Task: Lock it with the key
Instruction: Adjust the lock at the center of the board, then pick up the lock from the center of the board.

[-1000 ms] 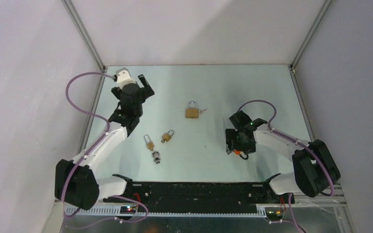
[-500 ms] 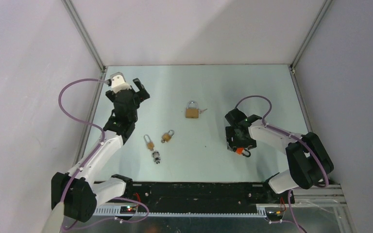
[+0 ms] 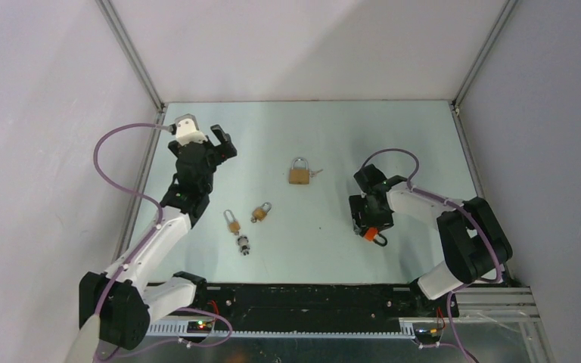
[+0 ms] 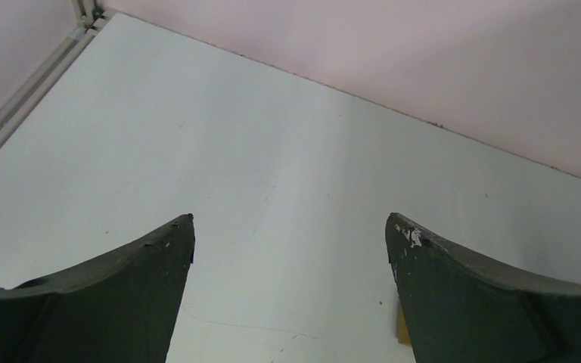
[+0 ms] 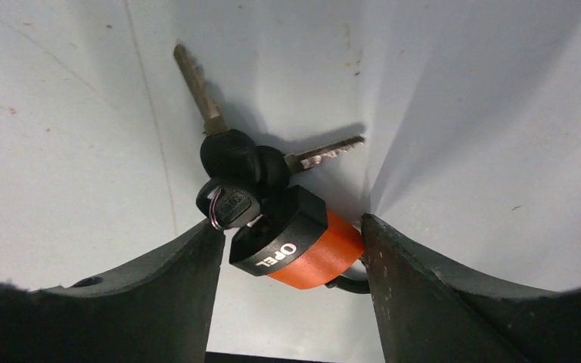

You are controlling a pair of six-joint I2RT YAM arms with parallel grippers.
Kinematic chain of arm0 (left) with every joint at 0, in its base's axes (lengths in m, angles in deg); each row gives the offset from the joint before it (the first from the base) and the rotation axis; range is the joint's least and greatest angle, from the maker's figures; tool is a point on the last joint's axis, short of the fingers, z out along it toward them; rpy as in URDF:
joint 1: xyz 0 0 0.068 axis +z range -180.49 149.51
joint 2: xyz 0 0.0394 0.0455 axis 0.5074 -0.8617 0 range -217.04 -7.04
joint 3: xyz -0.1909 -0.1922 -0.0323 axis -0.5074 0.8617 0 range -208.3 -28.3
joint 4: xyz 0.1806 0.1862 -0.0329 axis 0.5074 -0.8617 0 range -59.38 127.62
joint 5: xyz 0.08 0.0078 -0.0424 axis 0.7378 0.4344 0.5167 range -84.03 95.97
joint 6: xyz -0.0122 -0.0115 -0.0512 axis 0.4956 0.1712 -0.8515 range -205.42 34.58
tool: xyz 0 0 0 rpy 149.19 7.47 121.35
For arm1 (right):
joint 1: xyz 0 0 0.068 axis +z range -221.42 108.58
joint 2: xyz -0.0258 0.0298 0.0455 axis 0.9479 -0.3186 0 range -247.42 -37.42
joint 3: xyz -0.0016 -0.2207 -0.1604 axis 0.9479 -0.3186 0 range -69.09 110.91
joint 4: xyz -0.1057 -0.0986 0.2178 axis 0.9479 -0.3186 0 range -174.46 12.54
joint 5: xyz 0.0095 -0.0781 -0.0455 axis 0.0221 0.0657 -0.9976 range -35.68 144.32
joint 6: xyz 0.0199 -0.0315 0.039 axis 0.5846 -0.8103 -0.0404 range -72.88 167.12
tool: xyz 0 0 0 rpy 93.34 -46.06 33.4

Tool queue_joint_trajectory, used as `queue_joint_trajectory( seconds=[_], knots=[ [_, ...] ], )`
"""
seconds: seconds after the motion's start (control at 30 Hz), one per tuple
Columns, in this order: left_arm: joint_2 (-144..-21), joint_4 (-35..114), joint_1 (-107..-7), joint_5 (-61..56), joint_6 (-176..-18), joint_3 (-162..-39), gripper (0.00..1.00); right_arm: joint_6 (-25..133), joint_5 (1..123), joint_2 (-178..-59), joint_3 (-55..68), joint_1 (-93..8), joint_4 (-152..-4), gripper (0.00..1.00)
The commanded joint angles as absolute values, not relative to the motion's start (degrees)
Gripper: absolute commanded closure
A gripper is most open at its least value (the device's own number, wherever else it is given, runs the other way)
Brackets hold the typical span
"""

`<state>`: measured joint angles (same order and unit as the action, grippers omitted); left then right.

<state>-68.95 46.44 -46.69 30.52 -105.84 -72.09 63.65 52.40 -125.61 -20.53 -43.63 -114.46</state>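
Observation:
An orange and black padlock [image 5: 302, 249] lies on the table with a bunch of black-headed keys [image 5: 231, 162] at its keyhole end. In the top view the padlock [image 3: 371, 235] sits at the right, just under my right gripper [image 3: 368, 221]. My right gripper [image 5: 291, 222] is open and straddles the padlock. Its right finger [image 5: 424, 295] touches the orange corner and its left finger [image 5: 159, 295] touches a key head. My left gripper [image 3: 219, 141] is open and empty at the far left, above bare table [image 4: 290, 219].
A brass padlock [image 3: 298, 173] with a key lies at mid table. Two small brass padlocks [image 3: 232, 222] [image 3: 260, 212] and a small silver lock [image 3: 243, 245] lie left of centre. Grey walls close in the back and both sides.
My right gripper has come down a little over the orange padlock. My left gripper has drawn back slightly toward the left wall, still open.

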Motion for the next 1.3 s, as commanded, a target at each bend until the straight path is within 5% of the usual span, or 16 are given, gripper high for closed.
queue_joint_trajectory(
  seconds=[0.0, 0.3, 0.7, 0.93, 1.13, 1.27],
  knots=[
    [-66.6, 49.0, -46.27, 26.37, -104.43, -70.59, 0.01, 72.67, 53.99, -125.84, -18.67, -40.75, -115.08, 0.31],
    [-64.84, 48.96, -46.22, 22.45, -106.36, -67.78, 0.02, 88.53, 46.27, -124.45, -19.63, -31.99, -119.13, 0.16],
    [-61.1, 48.91, -46.31, 14.04, -111.24, -62.61, 0.06, 93.9, 38.43, -125.25, -20.49, -34.06, -113.77, 0.21],
    [-59.08, 48.89, -46.32, 12.45, -112.38, -59.7, 0.07, 95.57, 39.09, -126.58, -20.7, -32.25, -113.17, 0.39],
    [-57.86, 48.69, -46.4, 12.11, -112.07, -58.51, 0.07, 97.63, 38.1, -127.01, -21.53, -29.98, -115.39, 0.27],
    [-57.58, 48.52, -46.39, 11.88, -111.99, -58.58, 0.07, 97.96, 37.67, -126.12, -22.35, -28.67, -116.49, 0.27]
  ],
)
